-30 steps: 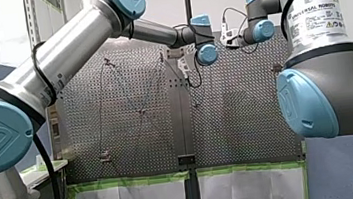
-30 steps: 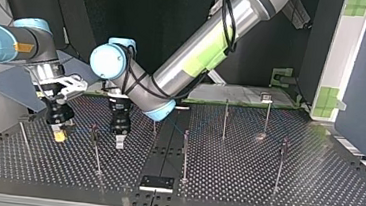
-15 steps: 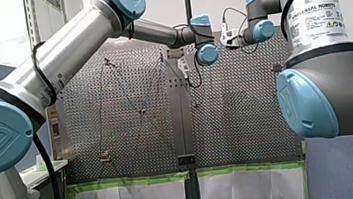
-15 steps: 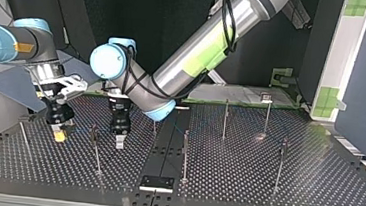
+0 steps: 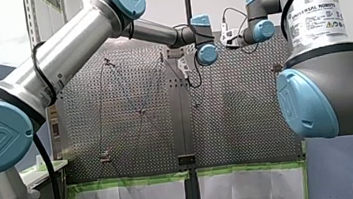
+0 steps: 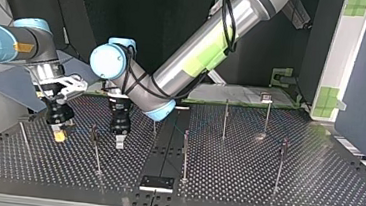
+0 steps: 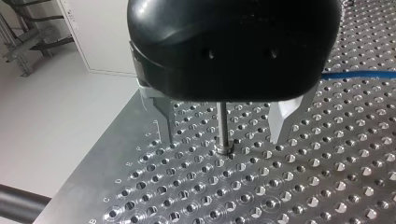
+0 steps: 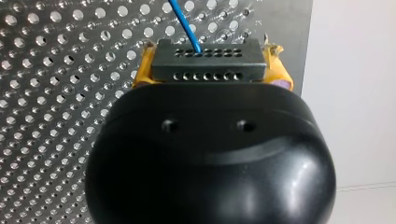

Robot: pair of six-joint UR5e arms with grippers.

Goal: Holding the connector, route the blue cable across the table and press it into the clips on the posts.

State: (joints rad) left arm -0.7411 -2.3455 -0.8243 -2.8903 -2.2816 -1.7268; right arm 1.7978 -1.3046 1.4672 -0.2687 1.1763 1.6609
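In the right wrist view my right gripper (image 8: pixel 211 70) is shut with its yellow pads (image 8: pixel 142 70) on a black connector (image 8: pixel 208 59). A blue cable (image 8: pixel 183 22) leaves the connector and runs away over the perforated table. In the left wrist view my left gripper (image 7: pixel 223 136) is open, its metal fingers (image 7: pixel 164 116) straddling a thin metal post (image 7: pixel 222 125). The blue cable (image 7: pixel 360 73) passes beside that gripper. In the top view my right gripper (image 6: pixel 59 134) hangs at the left, and my left gripper (image 6: pixel 119 141) is just to its right, near a clip post (image 6: pixel 95 148).
Several more thin posts (image 6: pixel 185 156) stand across the perforated table (image 6: pixel 243 188), among them one at the back (image 6: pixel 225 118) and one at the top view's right (image 6: pixel 280 164). A black block (image 6: pixel 156 182) sits at the near edge. The table edge (image 7: pixel 100 154) lies close beside my left gripper.
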